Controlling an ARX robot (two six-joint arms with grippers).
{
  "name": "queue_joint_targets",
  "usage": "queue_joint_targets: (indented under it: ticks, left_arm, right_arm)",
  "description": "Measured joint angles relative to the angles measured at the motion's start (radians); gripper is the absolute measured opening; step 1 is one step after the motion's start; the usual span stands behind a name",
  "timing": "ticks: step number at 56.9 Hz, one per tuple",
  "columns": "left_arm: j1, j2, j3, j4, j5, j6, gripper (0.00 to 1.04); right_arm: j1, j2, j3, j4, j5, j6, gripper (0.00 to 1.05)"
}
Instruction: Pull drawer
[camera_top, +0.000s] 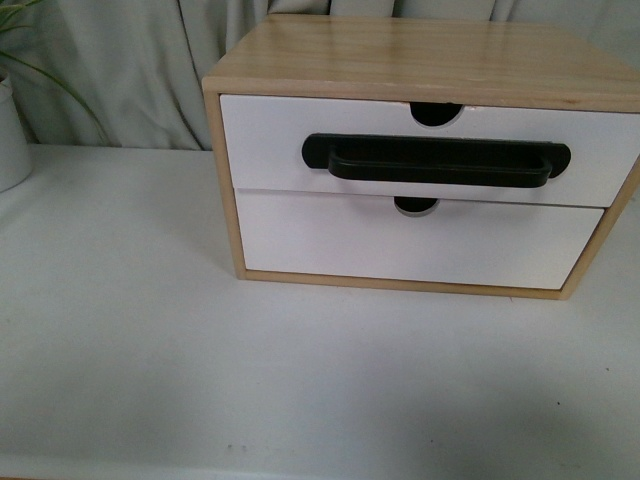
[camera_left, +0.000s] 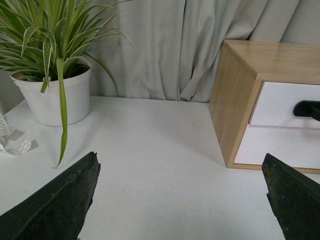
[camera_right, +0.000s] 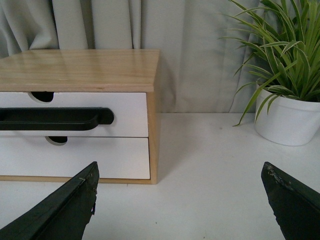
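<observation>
White-fronted wooden drawer (camera_top: 270, 150), long black bar handle (camera_top: 437, 160) horizontal, sits ahead, closer to my right gripper (camera_right: 180, 167) than left gripper (camera_left: 180, 160), both spread wide

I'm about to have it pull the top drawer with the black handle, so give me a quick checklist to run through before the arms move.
1. The drawer sits shut in the cabinet: ok.
2. The black bar handle has nothing in front of it: ok.
3. The right gripper is open and empty: ok.
4. The left gripper is open and empty: ok.
5. A gripper is at the handle: not ok, both are short of it.
6. The table in front of the drawer is bare: ok.
</observation>
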Motion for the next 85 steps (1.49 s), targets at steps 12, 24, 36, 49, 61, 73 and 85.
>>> queue_joint_targets:
  ticks: [12, 24, 36, 49, 61, 73, 85]
  left_arm:
    - [0.0, 0.0, 0.0, 0.0, 0.0, 0.0, 0.98]
    - [0.0, 0.0, 0.0, 0.0, 0.0, 0.0, 0.98]
    - [-0.083, 0.126, 0.025, 0.006, -0.105, -0.053, 0.98]
    - [-0.23, 0.501, 0.134, 0.215, 0.084, 0.138, 0.98]
    - [-0.313, 0.927, 0.375, 0.209, 0.342, 0.571, 0.98]
    - [-0.348, 1.159, 0.573, 0.089, 0.397, 0.891, 0.98]
    - [-0.359, 1.335, 0.764, -0.06, 0.432, 1.094, 0.98]
  right_arm:
    - [0.0, 0.0, 0.0, 0.0, 0.0, 0.0, 0.96]
    - [0.0, 0.0, 0.0, 0.0, 0.0, 0.0, 0.96]
    - [0.023, 0.167, 0.081, -0.131, 0.056, -0.058, 0.96]
    - [-0.026, 0.494, 0.235, -0.095, -0.167, -0.264, 0.96]
    - [-0.023, 0.822, 0.446, -0.202, -0.311, -0.599, 0.96]
    - [0.001, 0.983, 0.603, -0.293, -0.379, -0.769, 0.96]
    - [0.024, 1.102, 0.716, -0.378, -0.422, -0.905, 0.96]
